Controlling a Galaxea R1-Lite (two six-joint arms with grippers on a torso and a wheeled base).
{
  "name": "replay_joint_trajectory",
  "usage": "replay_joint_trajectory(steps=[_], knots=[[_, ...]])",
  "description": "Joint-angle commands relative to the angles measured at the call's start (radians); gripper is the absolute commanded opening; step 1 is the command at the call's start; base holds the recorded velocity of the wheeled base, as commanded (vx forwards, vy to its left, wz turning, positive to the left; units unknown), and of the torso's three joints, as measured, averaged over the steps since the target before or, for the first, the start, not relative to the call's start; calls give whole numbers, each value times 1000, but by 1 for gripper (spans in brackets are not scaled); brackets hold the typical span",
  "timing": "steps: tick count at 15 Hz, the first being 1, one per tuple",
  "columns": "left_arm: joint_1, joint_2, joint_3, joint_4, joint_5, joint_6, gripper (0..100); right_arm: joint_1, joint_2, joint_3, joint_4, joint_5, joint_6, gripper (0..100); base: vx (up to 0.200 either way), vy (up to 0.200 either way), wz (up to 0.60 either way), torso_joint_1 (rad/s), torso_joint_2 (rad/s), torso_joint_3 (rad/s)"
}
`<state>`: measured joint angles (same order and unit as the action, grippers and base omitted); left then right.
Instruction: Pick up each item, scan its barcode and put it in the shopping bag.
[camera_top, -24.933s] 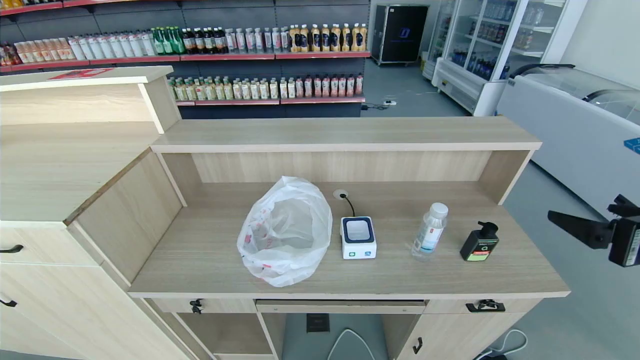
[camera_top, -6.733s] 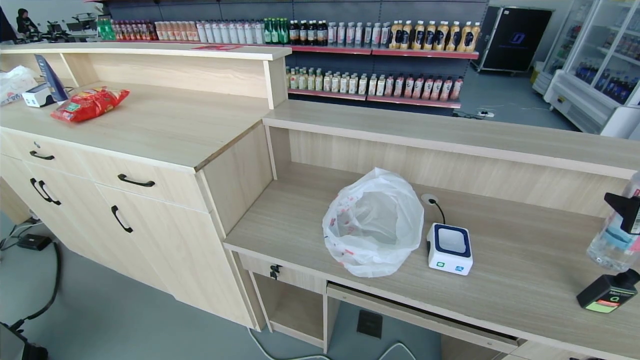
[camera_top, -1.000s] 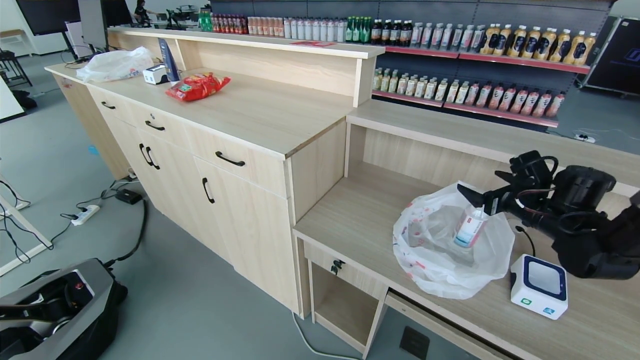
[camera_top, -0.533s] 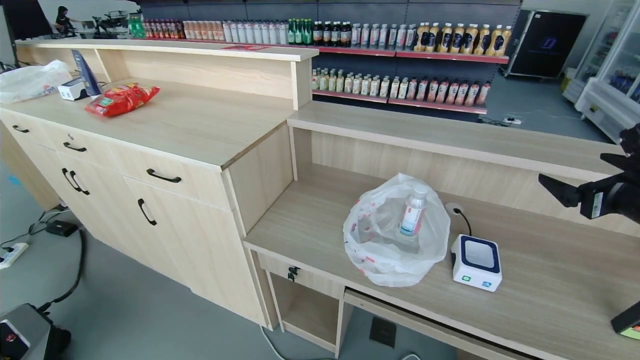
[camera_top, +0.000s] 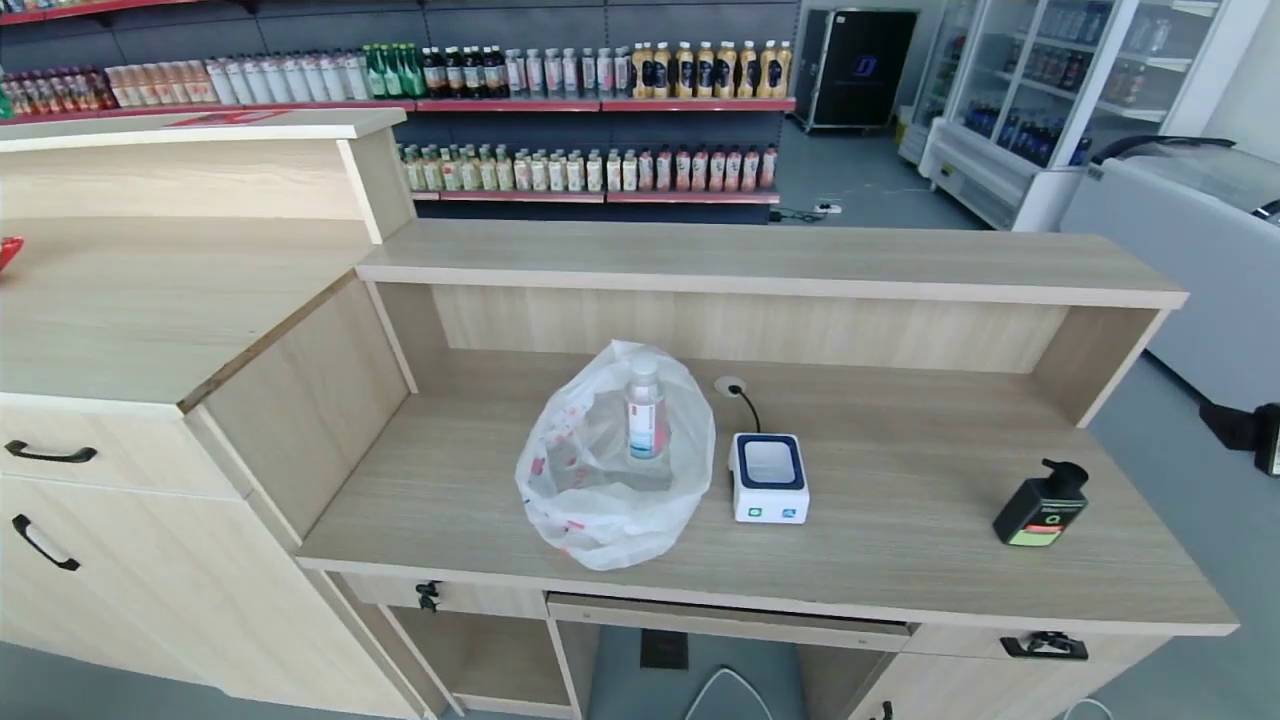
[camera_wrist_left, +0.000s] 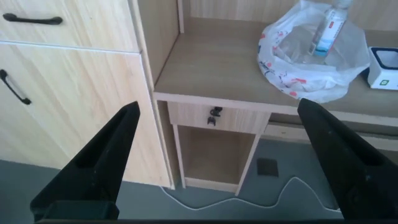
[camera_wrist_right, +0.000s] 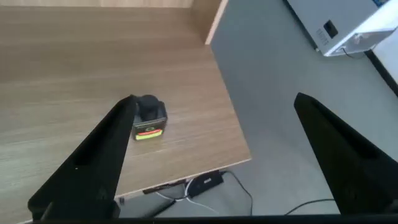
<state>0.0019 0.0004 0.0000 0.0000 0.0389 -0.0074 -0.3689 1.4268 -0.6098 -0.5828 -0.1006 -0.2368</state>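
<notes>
A white plastic shopping bag (camera_top: 600, 490) sits open on the wooden counter (camera_top: 900, 540). A clear water bottle (camera_top: 646, 412) with a red and blue label stands upright inside it. The white barcode scanner (camera_top: 768, 478) is just to the bag's right. A black pump bottle (camera_top: 1040, 495) stands near the counter's right end. My right gripper (camera_wrist_right: 214, 101) hangs open and empty above that end, the pump bottle (camera_wrist_right: 149, 118) beside one finger (camera_wrist_right: 93, 168). One of its fingers (camera_top: 1235, 428) shows off the counter's right edge. My left gripper (camera_wrist_left: 217, 107) is open and empty, high in front of the counter's left corner.
A raised shelf (camera_top: 770, 262) runs along the counter's back. A taller cabinet with drawers (camera_top: 130, 330) adjoins on the left. The scanner's cable (camera_top: 745, 405) goes into a hole behind it. Drink shelves and fridges stand across the aisle.
The head camera has swung right. My right gripper let go of the water bottle, which now stands in the bag, and drew back to the counter's right end.
</notes>
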Motion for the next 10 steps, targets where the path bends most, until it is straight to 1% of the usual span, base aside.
replay_joint_trajectory(steps=[1, 2, 3, 4, 5, 6, 8, 10], knots=[[1, 0, 0, 0, -1, 0, 100, -44, 179, -30, -69, 9, 40, 100, 0, 0, 0, 0, 0, 0], [1, 0, 0, 0, 1, 0, 100, -44, 227, -28, -124, 44, 48, 100, 0, 0, 0, 0, 0, 0], [1, 0, 0, 0, -1, 0, 100, -50, 293, -28, -198, 145, 48, 100, 0, 0, 0, 0, 0, 0], [1, 0, 0, 0, 1, 0, 100, -61, 330, -30, -235, 228, 34, 100, 0, 0, 0, 0, 0, 0], [0, 0, 0, 0, -1, 0, 100, -62, 351, -33, -249, 263, 24, 100, 0, 0, 0, 0, 0, 0], [1, 0, 0, 0, -1, 0, 100, -65, 392, -33, -270, 306, -35, 100, 0, 0, 0, 0, 0, 0], [0, 0, 0, 0, -1, 0, 100, -65, 422, -22, -270, 309, -87, 100, 0, 0, 0, 0, 0, 0], [1, 0, 0, 0, -1, 0, 100, -64, 414, 8, -270, 309, -90, 100, 0, 0, 0, 0, 0, 0]])
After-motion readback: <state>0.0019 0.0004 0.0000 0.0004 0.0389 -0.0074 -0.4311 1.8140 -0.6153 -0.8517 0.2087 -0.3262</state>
